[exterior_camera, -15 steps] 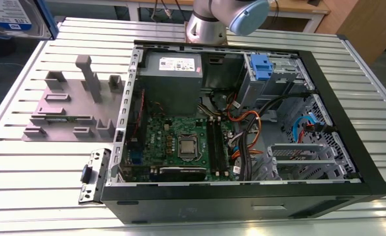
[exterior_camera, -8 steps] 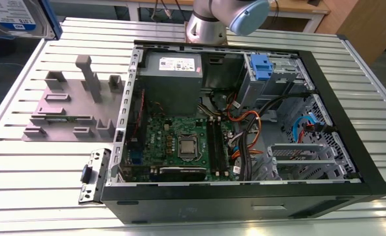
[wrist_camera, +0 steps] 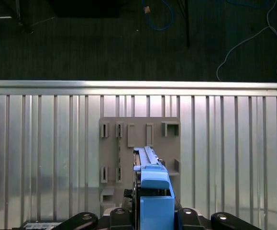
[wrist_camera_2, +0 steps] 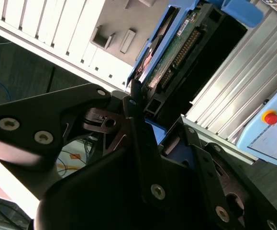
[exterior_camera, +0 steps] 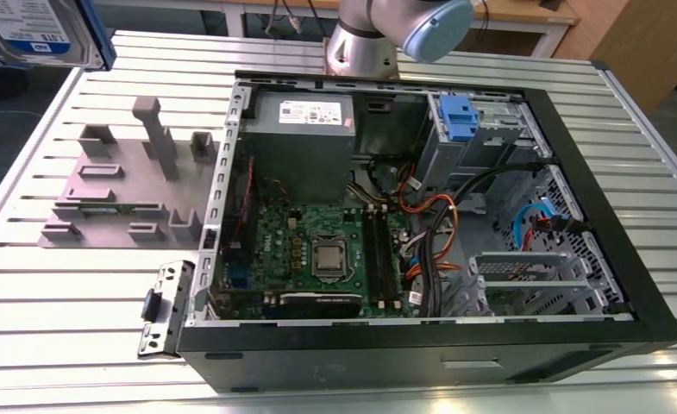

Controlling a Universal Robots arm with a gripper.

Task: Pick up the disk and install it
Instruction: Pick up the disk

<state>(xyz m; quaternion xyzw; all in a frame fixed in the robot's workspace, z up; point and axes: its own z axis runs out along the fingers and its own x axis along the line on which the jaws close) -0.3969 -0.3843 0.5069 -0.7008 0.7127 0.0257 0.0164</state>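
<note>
- Disk (exterior_camera: 34, 30) is seen at the top corner of the exterior view's left, label face shown, white and blue, with a blue edge beside it.
- Disk is lifted clear of the table (exterior_camera: 62, 285) and touches nothing below it.
- In the second wrist view the gripper (wrist_camera_2: 160, 112) is pinched on one end of the disk (wrist_camera_2: 176, 52). Black fingers (wrist_camera_2: 138, 139) are pressed against both faces.
- The green circuit-board side of the disk is turned to that camera, and its connector end lies close to the fingers.
- In the first wrist view the disk (wrist_camera: 150, 184) is seen edge-on, and its blue bracket (wrist_camera: 155, 201) is the part closest to the camera.
- Directly beneath the disk, a grey fixture (wrist_camera: 124, 139) with slots and pegs is seen lying on the slatted table (wrist_camera: 42, 143).
- In the exterior view the same fixture (exterior_camera: 108, 185) lies on the table to the left of the open case (exterior_camera: 430, 354), just beside it.
- Case is laid on its side, open side up. Motherboard (exterior_camera: 315, 233) is exposed in the middle, and the power supply (exterior_camera: 304, 116) sits at the far end.
- A blue latch (exterior_camera: 459, 116) on a grey cage is seen in the far corner on the exterior view's right. Orange, black and blue cables run between the cage and the board.
- A small metal plate (exterior_camera: 163, 306) juts out from the case's near corner on the left.
- Arm (exterior_camera: 367, 43) is seen standing beyond the far wall of the case.
- A pendant (wrist_camera_2: 272, 124) with a red button is seen past the table edge in the second wrist view.
</note>
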